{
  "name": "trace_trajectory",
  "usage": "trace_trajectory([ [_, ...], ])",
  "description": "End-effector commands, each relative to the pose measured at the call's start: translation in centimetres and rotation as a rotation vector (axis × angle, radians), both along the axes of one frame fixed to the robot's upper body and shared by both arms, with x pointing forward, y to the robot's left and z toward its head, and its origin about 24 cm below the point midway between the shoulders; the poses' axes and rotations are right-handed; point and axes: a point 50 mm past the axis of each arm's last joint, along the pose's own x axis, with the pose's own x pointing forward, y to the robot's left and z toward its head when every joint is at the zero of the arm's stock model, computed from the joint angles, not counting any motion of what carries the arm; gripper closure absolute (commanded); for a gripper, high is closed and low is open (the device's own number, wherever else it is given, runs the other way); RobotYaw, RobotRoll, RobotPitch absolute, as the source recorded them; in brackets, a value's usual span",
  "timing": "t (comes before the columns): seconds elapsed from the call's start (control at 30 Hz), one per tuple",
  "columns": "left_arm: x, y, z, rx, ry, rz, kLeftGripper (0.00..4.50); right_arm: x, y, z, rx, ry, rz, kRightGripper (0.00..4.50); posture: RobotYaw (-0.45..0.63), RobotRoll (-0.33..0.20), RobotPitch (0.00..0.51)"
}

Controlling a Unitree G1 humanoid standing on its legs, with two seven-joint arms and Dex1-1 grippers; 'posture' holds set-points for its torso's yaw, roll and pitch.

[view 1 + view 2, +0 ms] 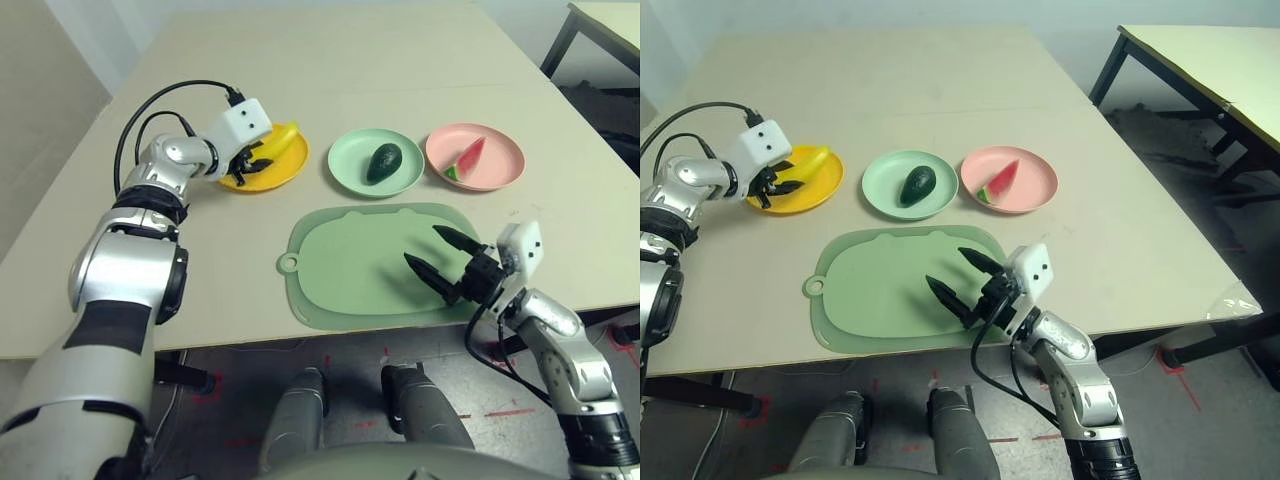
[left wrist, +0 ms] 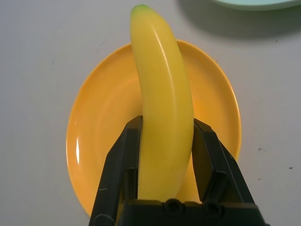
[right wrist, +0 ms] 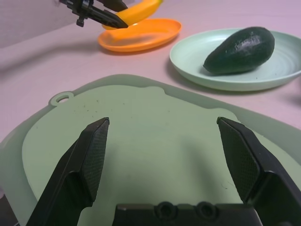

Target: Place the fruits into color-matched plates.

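Banana (image 2: 164, 99) | left wrist: in left hand (image 2: 167, 120) | right wrist: above yellow plate (image 3: 141, 41)

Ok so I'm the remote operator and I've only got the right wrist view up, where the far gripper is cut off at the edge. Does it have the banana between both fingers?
Observer: Yes. In the left wrist view, the left gripper has one finger on each side of the banana, above the yellow-orange plate.

Operator: And the watermelon? I can't see it from here.

Observer: The left eye view shows the watermelon wedge lying on the pink plate.

Operator: Which plate is in the middle of the row?

Observer: The mint green plate, between the yellow-orange and pink ones, with the avocado on it.
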Motion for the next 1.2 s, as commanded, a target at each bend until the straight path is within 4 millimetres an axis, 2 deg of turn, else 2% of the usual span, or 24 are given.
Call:
trace_trajectory([
  [0.03,-0.3,0.7,-1.3,0.034,0.04,0.033,2.92,-0.1,0.1,0.3,-0.008,-0.024,0.01,0.0,-0.17,0.0,0.132],
  [0.1,-0.4,1.0,-1.4,0.055,0.039,0.043,2.92,-0.1,0.2,0.3,-0.007,-0.023,0.01,0.0,-0.17,0.0,0.132],
  [0.37,-0.4,1.1,-1.3,0.061,0.032,0.051,0.22,-0.2,0.3,0.1,-0.001,-0.015,0.01,0.0,-0.17,0.0,0.134],
  [0.4,-0.4,1.1,-1.3,0.06,0.03,0.052,0.02,-0.3,0.3,0.1,-0.001,-0.014,0.01,0.0,-0.17,0.0,0.134],
  [0.63,-0.4,1.5,-0.4,0.03,0.002,0.048,0.02,-0.5,-0.7,0.1,0.009,-0.008,-0.027,0.0,-0.17,0.0,0.133],
  [0.7,-0.6,2.0,0.2,-0.029,-0.015,0.057,0.02,-0.9,-1.9,0.1,0.012,0.0,-0.073,0.0,-0.17,0.0,0.136],
  [0.8,-1.0,3.2,0.9,-0.179,-0.048,0.083,0.02,-1.9,-4.9,0.1,0.001,0.015,-0.181,0.0,-0.18,0.0,0.144],
  [0.9,-1.8,4.9,1.8,-0.408,-0.113,0.115,0.02,-2.6,-9.4,0.4,-0.019,0.013,-0.348,0.0,-0.17,0.0,0.154],
  [0.97,-2.5,6.2,1.6,-0.574,-0.163,0.146,0.02,-2.8,-12.8,0.8,-0.008,-0.004,-0.486,0.0,-0.17,0.0,0.16],
  [1.03,-3.5,7.5,0.6,-0.722,-0.198,0.175,0.02,-2.7,-15.8,1.2,-0.001,-0.03,-0.609,0.0,-0.17,0.0,0.166],
  [1.1,-4.5,8.5,-0.9,-0.834,-0.226,0.206,0.02,-2.3,-17.9,1.4,0.005,-0.044,-0.693,0.0,-0.17,0.0,0.173],
  [1.2,-6.1,9.2,-3.6,-0.95,-0.262,0.277,0.02,-1.3,-19.7,1.6,-0.007,-0.067,-0.749,0.0,-0.18,0.0,0.187],
])
